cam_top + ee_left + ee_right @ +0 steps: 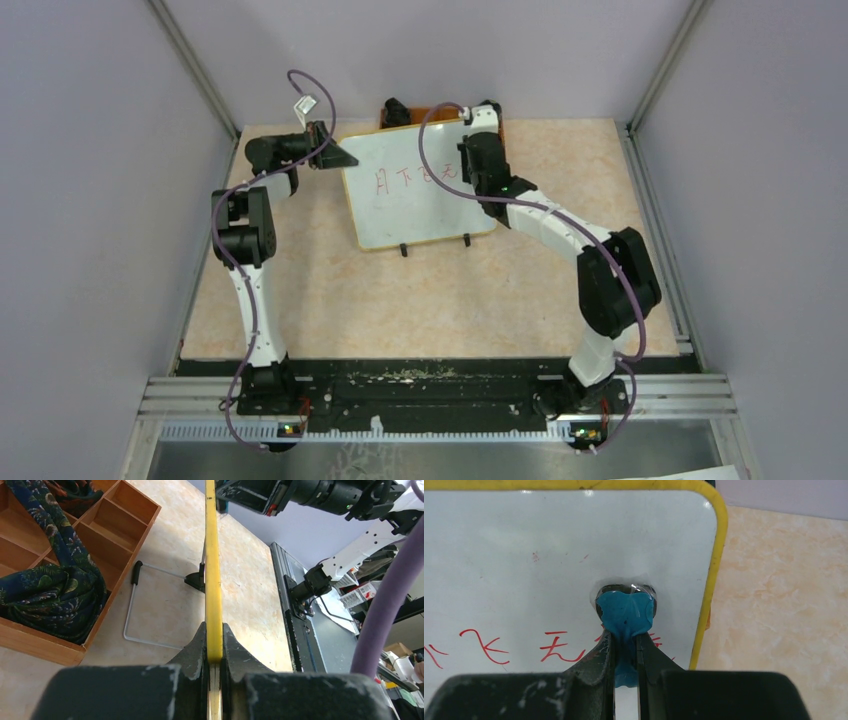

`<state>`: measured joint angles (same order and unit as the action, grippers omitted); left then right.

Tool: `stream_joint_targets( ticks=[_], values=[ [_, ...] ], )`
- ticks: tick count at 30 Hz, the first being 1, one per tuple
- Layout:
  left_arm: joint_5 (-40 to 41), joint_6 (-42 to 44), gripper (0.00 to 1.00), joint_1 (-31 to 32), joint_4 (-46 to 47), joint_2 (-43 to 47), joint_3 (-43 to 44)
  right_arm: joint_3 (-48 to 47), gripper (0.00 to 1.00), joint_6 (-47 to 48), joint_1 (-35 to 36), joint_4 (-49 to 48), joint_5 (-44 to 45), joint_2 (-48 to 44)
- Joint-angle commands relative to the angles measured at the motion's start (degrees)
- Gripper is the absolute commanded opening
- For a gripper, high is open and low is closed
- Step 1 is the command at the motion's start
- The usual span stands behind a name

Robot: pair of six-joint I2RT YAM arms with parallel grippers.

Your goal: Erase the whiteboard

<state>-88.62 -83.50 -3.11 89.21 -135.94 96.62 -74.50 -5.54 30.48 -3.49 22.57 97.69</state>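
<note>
The whiteboard (425, 205) stands tilted mid-table on two small black feet, with red handwritten characters (410, 180) across its upper part. My left gripper (335, 157) is shut on the board's left edge. In the left wrist view the yellow frame (213, 570) runs straight up from between the shut fingers (197, 647). My right gripper (470, 168) is over the board's upper right and is shut on a blue wiping pad (625, 611). The pad presses against the white surface (524, 540) just above the red characters (555, 647), near the right frame (710, 580).
A wooden compartment tray (117, 527) holding a dark patterned cloth (50, 595) sits behind the board; its orange edge (432, 112) shows from above. A wire stand (131, 605) and a black foot (195, 580) are behind the board. Grey walls enclose the table.
</note>
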Motion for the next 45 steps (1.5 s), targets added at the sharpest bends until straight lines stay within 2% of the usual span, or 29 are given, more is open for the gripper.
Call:
stream_joint_targets(
  ticks=[1, 11, 22, 33, 38, 45],
  values=[
    [-14.6, -1.2, 0.00, -0.6, 13.4, -1.1, 1.7, -4.0, 0.00, -0.1, -0.2, 0.1, -1.6, 2.7],
    [-14.6, -1.6, 0.00, -0.6, 13.4, -1.2, 2.1, -5.4, 0.00, -2.7, 0.8, 0.4, -5.7, 5.9],
    [-14.5, -1.6, 0.00, 0.6, 13.4, -0.3, 1.5, -8.2, 0.00, -2.1, 9.3, 0.5, -3.2, 8.9],
    [-14.5, -1.2, 0.00, 1.9, 13.5, -0.3, 0.7, -18.1, 0.00, -1.8, 16.1, 3.4, -2.4, 15.6],
    [-14.5, -0.7, 0.00, 1.9, 13.4, 0.2, -0.4, -21.8, 0.00, -1.3, 16.8, 5.7, -0.7, 18.0],
    [-14.5, -0.8, 0.00, 1.9, 13.4, 0.3, 0.1, -15.8, 0.00, 0.2, 15.4, 4.7, 5.1, 14.2]
  ],
)
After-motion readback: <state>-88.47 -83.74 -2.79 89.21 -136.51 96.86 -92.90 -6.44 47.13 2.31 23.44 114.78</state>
